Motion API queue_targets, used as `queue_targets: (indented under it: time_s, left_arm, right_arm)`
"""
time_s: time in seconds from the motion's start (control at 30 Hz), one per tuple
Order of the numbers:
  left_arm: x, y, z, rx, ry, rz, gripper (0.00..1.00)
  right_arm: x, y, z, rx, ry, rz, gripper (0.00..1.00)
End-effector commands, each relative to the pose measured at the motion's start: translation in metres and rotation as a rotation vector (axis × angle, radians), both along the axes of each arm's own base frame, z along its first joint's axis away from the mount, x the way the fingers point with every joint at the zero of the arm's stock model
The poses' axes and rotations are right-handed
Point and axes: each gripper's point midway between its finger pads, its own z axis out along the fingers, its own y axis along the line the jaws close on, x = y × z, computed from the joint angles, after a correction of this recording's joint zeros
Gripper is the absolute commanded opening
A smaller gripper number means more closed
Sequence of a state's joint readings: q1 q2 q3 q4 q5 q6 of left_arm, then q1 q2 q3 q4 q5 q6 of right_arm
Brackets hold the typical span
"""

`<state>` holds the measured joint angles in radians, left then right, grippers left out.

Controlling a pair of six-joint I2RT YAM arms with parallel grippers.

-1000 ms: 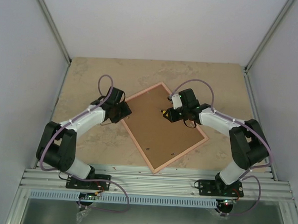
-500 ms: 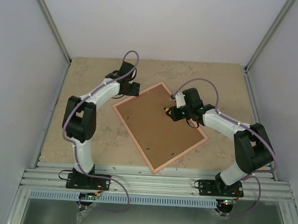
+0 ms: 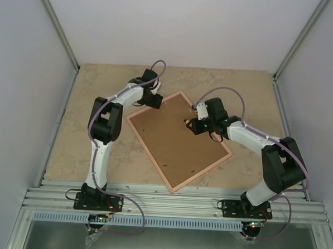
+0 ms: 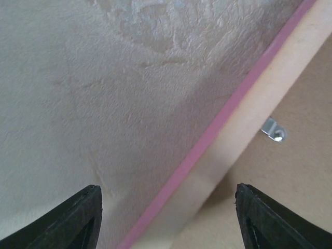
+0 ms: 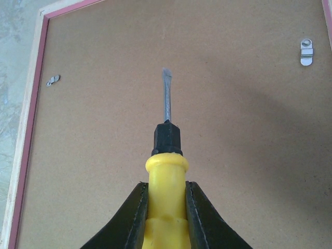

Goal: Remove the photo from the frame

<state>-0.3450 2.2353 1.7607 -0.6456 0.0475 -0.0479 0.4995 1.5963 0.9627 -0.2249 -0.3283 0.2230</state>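
Top external view
- frame (image 3: 179,141): lies back up on the table (image 3: 101,87), turned on a diagonal, in the middle of the picture; brown backing ringed by a pink edge
- photo: not visible, as only the frame's back shows
- left fingers (image 3: 155,100): at the frame's upper-left edge, near its top corner, with the arm stretched far out
- right fingers (image 3: 190,124): over the upper right part of the backing, with the yellow of a screwdriver (image 3: 184,124) at their tip

Left wrist view
- left fingers (image 4: 78,218): spread wide in the two lower corners, nothing between them
- frame (image 4: 218,150): pink edge and pale rim run from upper right down to bottom centre; one fingertip is over the table, the other over the backing
- metal clip (image 4: 273,130): on the backing at right, just inside the rim

Right wrist view
- right fingers (image 5: 132,223): closed tight on the screwdriver's yellow handle, bottom centre
- screwdriver (image 5: 166,140): black collar and flat blade point up the picture, tip over bare backing; whether it touches cannot be told
- frame (image 5: 233,145): backing fills the view, pink edge along the left and upper left
- clips: one at upper right (image 5: 307,52), one at left (image 5: 52,80), both well apart from the blade
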Motion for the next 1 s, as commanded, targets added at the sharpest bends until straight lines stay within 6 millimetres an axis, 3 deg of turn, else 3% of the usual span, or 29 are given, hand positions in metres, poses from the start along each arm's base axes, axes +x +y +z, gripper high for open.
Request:
queue_targets:
  time_s: [0.0,0.5,0.77,0.97]
  left_arm:
    - [0.003,0.000,-0.013,-0.013,0.051,-0.039,0.70]
    - [-0.008,0.009,-0.018,-0.004,0.092,0.009,0.31]
    - [-0.021,0.020,-0.009,0.022,0.112,0.062,0.22]
    - [-0.045,0.024,-0.008,-0.004,0.158,0.119,0.17]
  right_arm:
    - [0.001,-0.002,0.002,-0.003,-0.004,0.007,0.01]
    - [0.004,0.003,0.002,0.012,0.005,0.017,0.00]
    - [0.004,0.006,0.006,0.028,0.000,0.024,0.00]
    - [0.007,0.009,0.009,0.037,-0.008,0.031,0.00]
